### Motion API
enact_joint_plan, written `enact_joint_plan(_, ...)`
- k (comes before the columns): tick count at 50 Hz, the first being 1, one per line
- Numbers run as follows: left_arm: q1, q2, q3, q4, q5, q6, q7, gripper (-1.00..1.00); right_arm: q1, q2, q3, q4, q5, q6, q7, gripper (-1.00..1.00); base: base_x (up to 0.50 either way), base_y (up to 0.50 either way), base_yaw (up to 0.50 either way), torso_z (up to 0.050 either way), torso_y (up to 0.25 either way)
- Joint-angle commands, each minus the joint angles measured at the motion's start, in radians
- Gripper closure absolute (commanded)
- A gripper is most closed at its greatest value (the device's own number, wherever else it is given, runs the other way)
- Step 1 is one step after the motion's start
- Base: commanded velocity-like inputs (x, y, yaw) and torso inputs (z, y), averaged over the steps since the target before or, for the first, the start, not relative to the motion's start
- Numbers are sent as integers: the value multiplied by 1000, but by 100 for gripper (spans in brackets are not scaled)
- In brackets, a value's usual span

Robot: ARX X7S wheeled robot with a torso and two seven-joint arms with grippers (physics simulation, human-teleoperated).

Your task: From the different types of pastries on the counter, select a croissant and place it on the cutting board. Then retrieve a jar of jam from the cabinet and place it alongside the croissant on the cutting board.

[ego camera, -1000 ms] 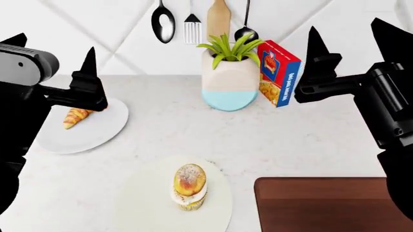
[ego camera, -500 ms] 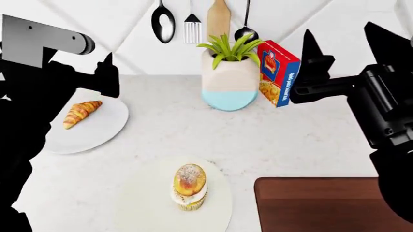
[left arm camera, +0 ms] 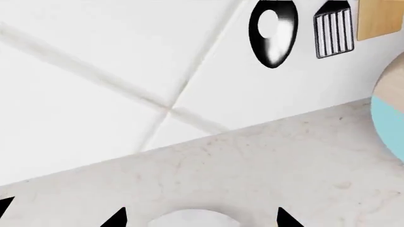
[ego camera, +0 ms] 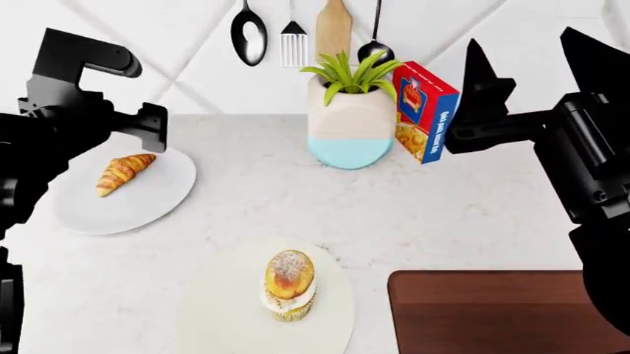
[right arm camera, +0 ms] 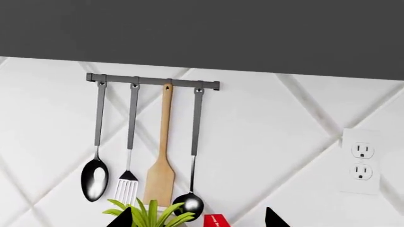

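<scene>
The croissant (ego camera: pixel 125 172) lies on a round white plate (ego camera: pixel 147 210) at the counter's (ego camera: pixel 433 221) left. The cupcake (ego camera: pixel 288 284) stands on a second plate (ego camera: pixel 212 317) at the front. The dark cutting board (ego camera: pixel 502 313) fills the front right corner with nothing on it. My left arm (ego camera: pixel 84 118) hovers just behind the croissant's plate. In the left wrist view, my left gripper (left arm camera: pixel 200 218) is open over the plate's far rim (left arm camera: pixel 189 216). My right gripper (ego camera: pixel 527 48) (right arm camera: pixel 198 217) is held high at the right, open and holding nothing. The jar of jam is out of view.
A plant pot (ego camera: pixel 350 125) and a red box (ego camera: pixel 426 110) stand at the back of the counter. Utensils (right arm camera: pixel 161 151) hang from a rail on the tiled wall, below a dark grey surface (right arm camera: pixel 202 28). A wall outlet (right arm camera: pixel 362 161) is to the right.
My left gripper has moved forward and down toward the croissant's plate, so the whole croissant now shows. The right arm has barely shifted.
</scene>
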Motion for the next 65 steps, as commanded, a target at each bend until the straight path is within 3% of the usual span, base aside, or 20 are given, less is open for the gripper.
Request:
enact_joint_plan(1,-75,-22,81,-192,28,-41,53,-100,9,7,11,1,33,9,21,-100,0,0,0,0,0)
enact_joint_plan(17,-57,-33,144,-197,24,-76,99,-100,4,18,-5,18,57,-6,52,-100,0,0,0,0,0)
enact_joint_plan(36,-137,8,234,-417,81,-10,123,-100,-17,33,-34,39,56,-56,68,-100,0,0,0,0,0)
enact_joint_plan(53,-238,107,287,-770,137,180,139,-100,-35,45,-47,49,62,-87,77,-100,0,0,0,0,0)
enact_joint_plan(61,-318,181,317,-1064,171,334,156,-100,-48,48,-49,49,65,-100,83,-100,0,0,0,0,0)
enact_joint_plan(65,-322,184,321,-1097,179,343,159,-100,-43,49,-47,50,73,-96,89,-100,0,0,0,0,0)
